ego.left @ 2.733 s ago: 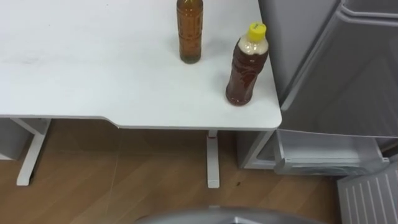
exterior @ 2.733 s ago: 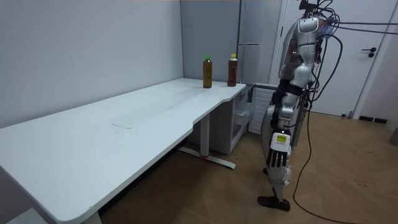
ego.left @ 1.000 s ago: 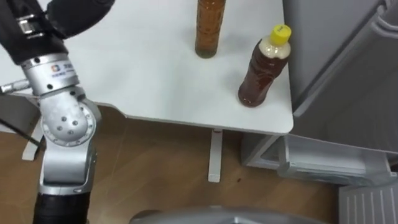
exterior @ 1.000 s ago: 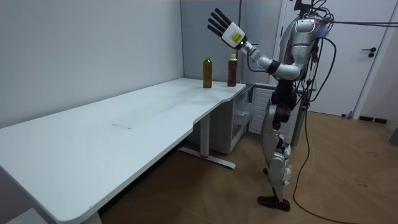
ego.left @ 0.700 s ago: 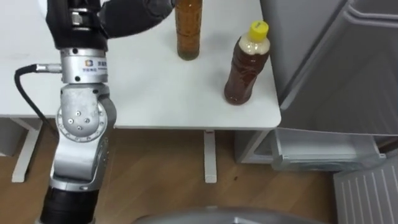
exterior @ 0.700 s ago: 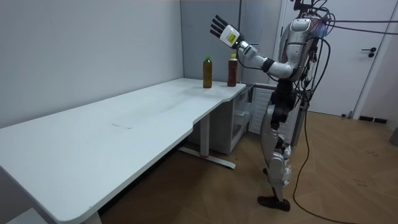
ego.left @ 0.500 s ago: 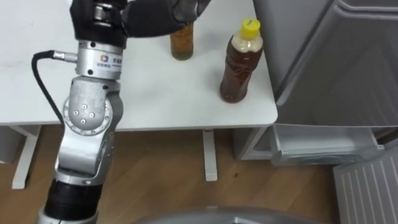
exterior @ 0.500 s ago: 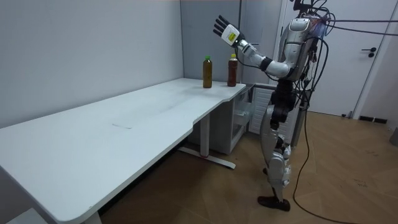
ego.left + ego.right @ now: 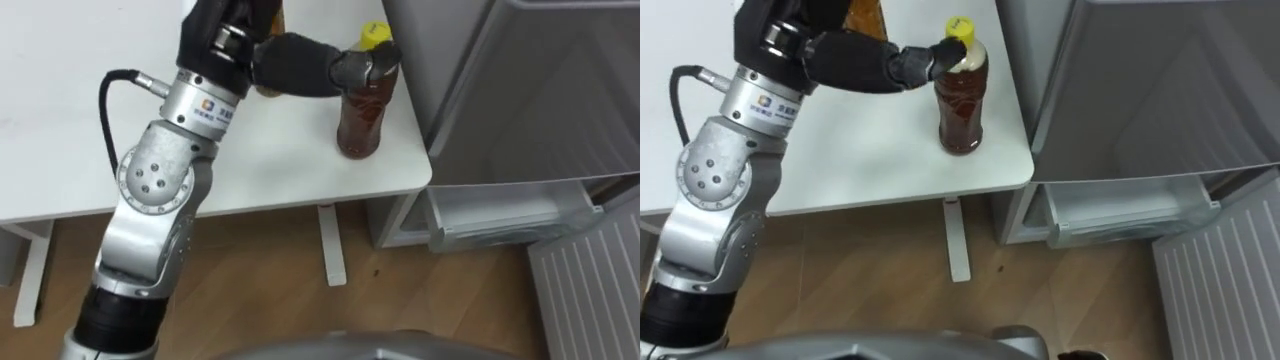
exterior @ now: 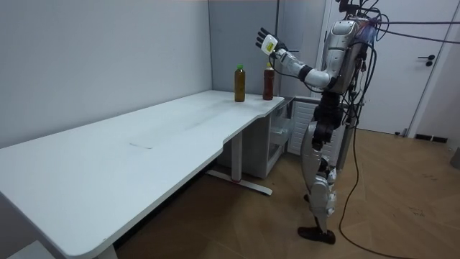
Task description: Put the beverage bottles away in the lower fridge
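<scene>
1. My left hand [image 9: 295,62] is out over the white table [image 9: 60,110], released, fingers straight. The room view shows them spread and pointing up above the bottles, wrapped round nothing.
2. The drink I am after is the yellow-capped bottle [image 9: 362,115]. It stands upright near the table's right front corner, its long axis vertical, close beside the grey fridge [image 9: 520,90].
3. This is the relation that matters. The bottle lies to the right of my palm and lower than it. In my eye views one dark digit reaches sideways across the neck just under the cap. It is higher up than the neck and does not touch it.
4. I judge that my palm is well above the cap. To grasp across the upright axis, the hand should drop and slide right until the bottle's waist sits between thumb and fingers.
5. The second bottle [image 10: 239,85] stands further in on the table, to the left of the first. In my eye views it is mostly hidden behind my hand. The wrist passes right in front of it, so a careless swing could knock it over.
6. The left arm is the one at the bottle, so the pick falls to it.
7. The fridge's lower drawer [image 9: 500,215] is open below and to the right of the table corner. Neither drink is in it yet.
</scene>
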Motion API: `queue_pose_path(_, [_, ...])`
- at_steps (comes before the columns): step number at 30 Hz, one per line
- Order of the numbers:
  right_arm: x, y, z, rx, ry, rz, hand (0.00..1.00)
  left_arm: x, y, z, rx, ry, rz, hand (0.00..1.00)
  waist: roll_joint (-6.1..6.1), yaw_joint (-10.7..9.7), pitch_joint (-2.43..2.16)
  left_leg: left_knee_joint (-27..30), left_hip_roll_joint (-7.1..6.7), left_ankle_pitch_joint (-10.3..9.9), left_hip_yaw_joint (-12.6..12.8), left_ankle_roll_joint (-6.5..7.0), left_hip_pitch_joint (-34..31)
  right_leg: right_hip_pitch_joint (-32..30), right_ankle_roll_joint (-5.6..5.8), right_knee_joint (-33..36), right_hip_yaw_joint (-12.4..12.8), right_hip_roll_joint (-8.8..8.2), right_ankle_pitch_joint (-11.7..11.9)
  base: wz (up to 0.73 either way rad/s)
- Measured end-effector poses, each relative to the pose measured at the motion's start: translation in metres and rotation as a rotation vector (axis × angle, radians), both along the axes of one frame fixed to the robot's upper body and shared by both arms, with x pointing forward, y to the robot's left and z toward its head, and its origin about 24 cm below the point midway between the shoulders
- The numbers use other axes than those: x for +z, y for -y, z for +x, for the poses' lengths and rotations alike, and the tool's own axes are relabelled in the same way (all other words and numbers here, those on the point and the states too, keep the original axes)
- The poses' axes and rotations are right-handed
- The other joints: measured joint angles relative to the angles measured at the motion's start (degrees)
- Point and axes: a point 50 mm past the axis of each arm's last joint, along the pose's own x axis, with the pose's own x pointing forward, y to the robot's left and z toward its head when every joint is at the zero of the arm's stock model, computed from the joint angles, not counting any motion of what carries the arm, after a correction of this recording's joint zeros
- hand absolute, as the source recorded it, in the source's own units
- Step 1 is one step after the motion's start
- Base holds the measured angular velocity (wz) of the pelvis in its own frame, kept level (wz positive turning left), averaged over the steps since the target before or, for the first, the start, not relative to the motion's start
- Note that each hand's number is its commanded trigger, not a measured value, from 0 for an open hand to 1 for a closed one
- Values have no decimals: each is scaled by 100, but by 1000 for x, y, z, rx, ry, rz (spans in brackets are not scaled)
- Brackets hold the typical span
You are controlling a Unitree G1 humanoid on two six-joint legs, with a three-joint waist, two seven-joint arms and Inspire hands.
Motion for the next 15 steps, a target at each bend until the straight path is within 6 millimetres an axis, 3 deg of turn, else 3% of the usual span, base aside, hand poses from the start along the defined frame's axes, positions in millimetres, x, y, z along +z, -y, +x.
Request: queue_pose_path(15, [0,1,2,-3,-6,-20,0,-7,0,2,-23,-61,49,0,35,45,-8,0,69,0,29,0,-30,-120,-41,45,-1,62,26,0])
